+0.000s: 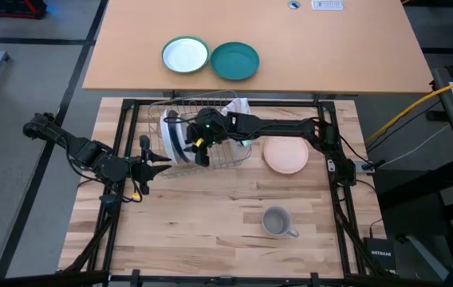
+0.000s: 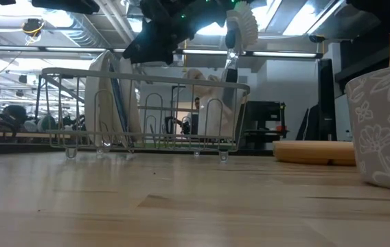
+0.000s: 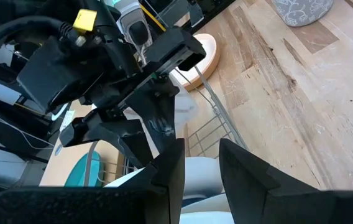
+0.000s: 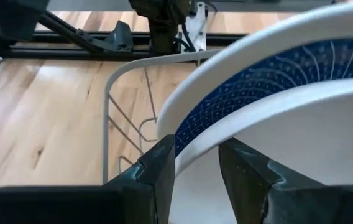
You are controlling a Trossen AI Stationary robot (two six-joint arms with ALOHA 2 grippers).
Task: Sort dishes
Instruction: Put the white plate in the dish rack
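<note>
While racking plates, I hold my right gripper (image 1: 198,145) over the wire rack (image 1: 234,156).
Its jaws are part open around a white plate's (image 4: 301,106) rim, the rack keeping it upright beside the blue plate (image 4: 257,81); left gripper (image 1: 163,162) waits alongside, jaws ajar, empty.

Robotics lab or workshop: two dark arms bolted to a black frame (image 1: 128,102) on a wooden bench (image 1: 210,215), yellow cabling (image 1: 418,104), strip lights (image 2: 30,19), equipment racks behind.

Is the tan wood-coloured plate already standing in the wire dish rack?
No, in the high view the tan wood-coloured plate lies flat on the table just beside the wire dish rack, outside its frame.
</note>
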